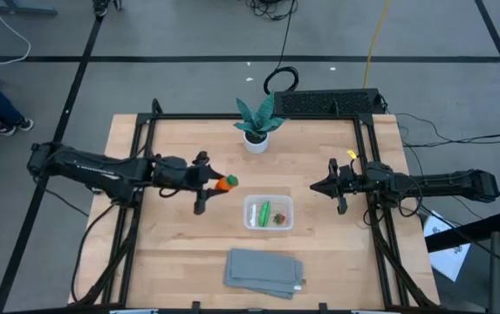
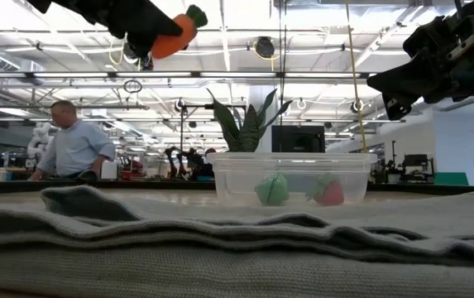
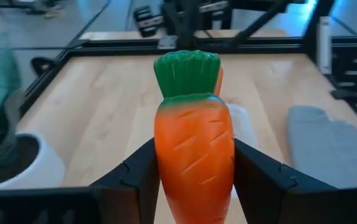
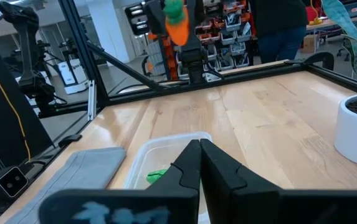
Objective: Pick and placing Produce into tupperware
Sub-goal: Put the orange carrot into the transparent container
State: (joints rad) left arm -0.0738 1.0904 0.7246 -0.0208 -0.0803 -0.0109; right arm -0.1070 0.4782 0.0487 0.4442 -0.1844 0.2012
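Carrying the orange toy carrot with its body clamped between its fingers, the left gripper (image 1: 218, 182) hovers above bare wood, just beside the clear shallow plastic tupperware (image 1: 269, 212) that already holds a green pod (image 1: 265, 211) and red berry (image 1: 278, 219). Next, I judge, it must travel over the container, then let go. The right gripper (image 4: 199, 163) waits nearby, fingers pressed together, empty.

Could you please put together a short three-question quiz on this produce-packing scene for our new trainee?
1. True or false: the left gripper is holding the carrot above the table.
2. Which items already lie in the tupperware? A) the green pod and the red berry B) the carrot only C) nothing
3. Fill in: the right gripper, beside the tupperware on the side away from the carrot, is ____ and carries nothing.

Key: 1 true; 2 A; 3 shut.
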